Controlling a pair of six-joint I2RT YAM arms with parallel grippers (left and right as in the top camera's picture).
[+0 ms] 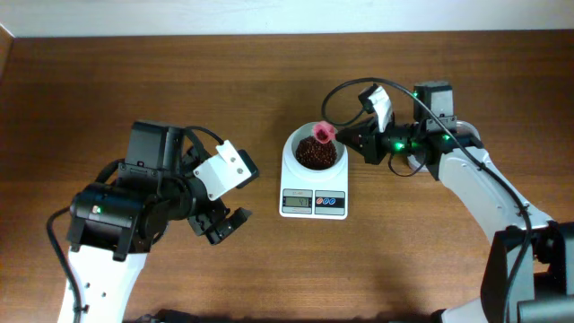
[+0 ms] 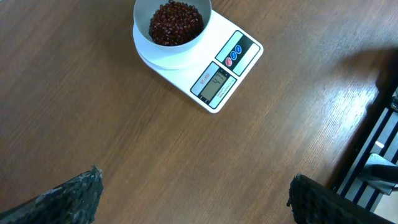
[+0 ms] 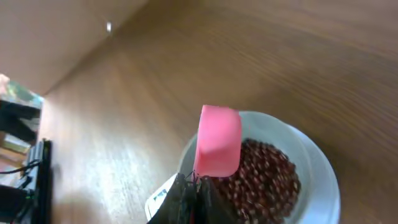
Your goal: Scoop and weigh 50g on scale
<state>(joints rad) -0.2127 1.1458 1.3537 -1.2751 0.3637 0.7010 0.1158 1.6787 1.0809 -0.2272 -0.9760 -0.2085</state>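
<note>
The white scale (image 1: 313, 203) stands mid-table, its round bowl (image 1: 291, 154) holding red beans (image 1: 315, 154). My right gripper (image 1: 352, 139) is shut on the handle of a pink scoop (image 1: 322, 133), which hangs over the bowl. In the right wrist view the pink scoop (image 3: 217, 142) sits tipped above the beans (image 3: 267, 180), held in the right gripper (image 3: 198, 186). My left gripper (image 1: 224, 224) stands open and empty to the left of the scale. In the left wrist view the scale (image 2: 227, 68) and its beans (image 2: 176, 22) lie beyond the wide-apart fingers (image 2: 68, 199).
The brown wooden table (image 1: 430, 260) ends at a pale wall along its far edge (image 1: 269, 34). A black cable (image 1: 345, 88) loops above the right arm. Dark railings (image 2: 379, 143) show past the table's side in the left wrist view.
</note>
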